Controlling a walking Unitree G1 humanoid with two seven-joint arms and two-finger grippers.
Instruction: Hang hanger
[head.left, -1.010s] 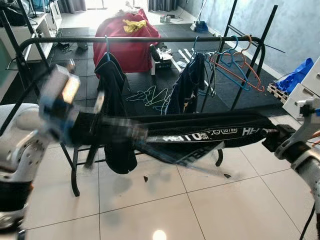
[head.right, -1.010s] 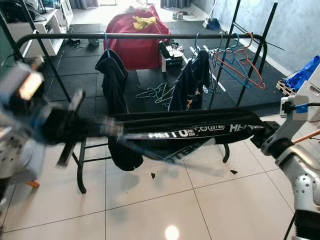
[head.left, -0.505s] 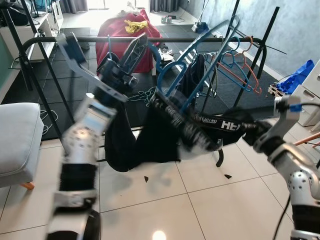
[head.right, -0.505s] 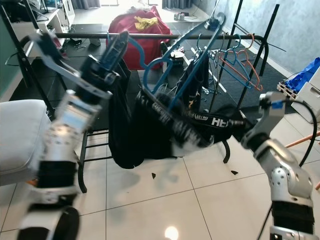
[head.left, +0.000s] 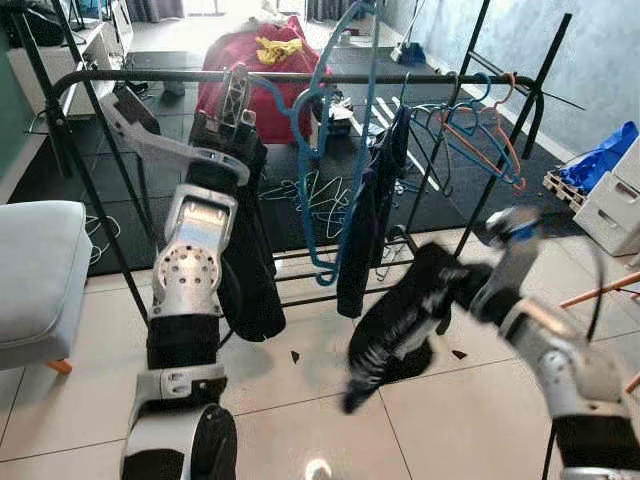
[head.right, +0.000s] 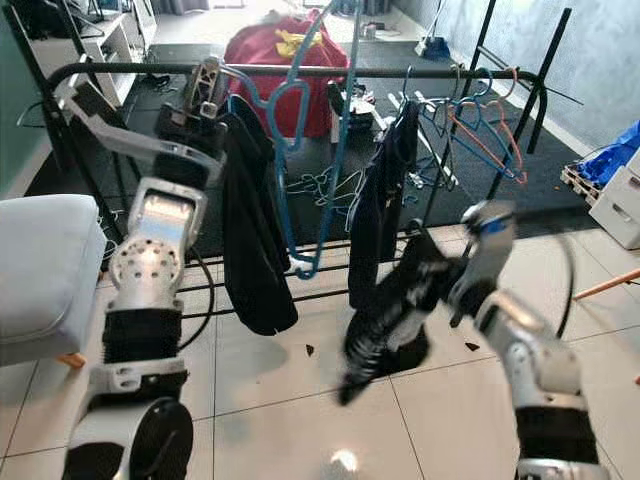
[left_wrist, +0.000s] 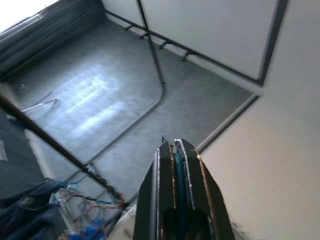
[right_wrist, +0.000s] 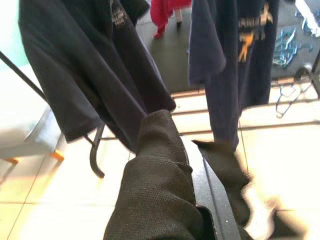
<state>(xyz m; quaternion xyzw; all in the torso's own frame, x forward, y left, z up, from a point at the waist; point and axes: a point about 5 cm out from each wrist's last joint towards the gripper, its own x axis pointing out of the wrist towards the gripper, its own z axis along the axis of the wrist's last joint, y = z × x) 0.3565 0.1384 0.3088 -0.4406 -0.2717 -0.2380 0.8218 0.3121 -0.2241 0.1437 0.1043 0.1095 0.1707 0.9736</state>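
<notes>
The blue hanger (head.left: 335, 150) is raised high at the left-centre of the scene, its long body running almost vertically, top end above the black rail (head.left: 400, 78) and lower end hanging in front of the rack between two dark shirts. The left gripper (head.left: 235, 92) holds it near the top; in the left wrist view the two black fingers (left_wrist: 160, 200) are pressed together with a strip of blue plastic pinched between them. The hook lies just right of those fingers and at about rail height, so the coming move seems to turn on tipping the hook over the rail, which runs left to right just behind it. The left arm is clearly the nearer one.

The right gripper (head.left: 470, 285) is lower and to the right, closed on a dark garment (head.left: 395, 330) that hangs clear of the hanger, blurred, above the floor.

On the rail hang a black shirt (head.left: 245, 250) to the left, a navy shirt (head.left: 370, 220) in the middle and a cluster of empty hangers (head.left: 475, 125) far right. The floor (head.left: 300, 410) is pale tile near the robot, dark matting beyond, with a red beanbag (head.left: 270, 65) far back and a grey seat (head.left: 35, 265) at left.
</notes>
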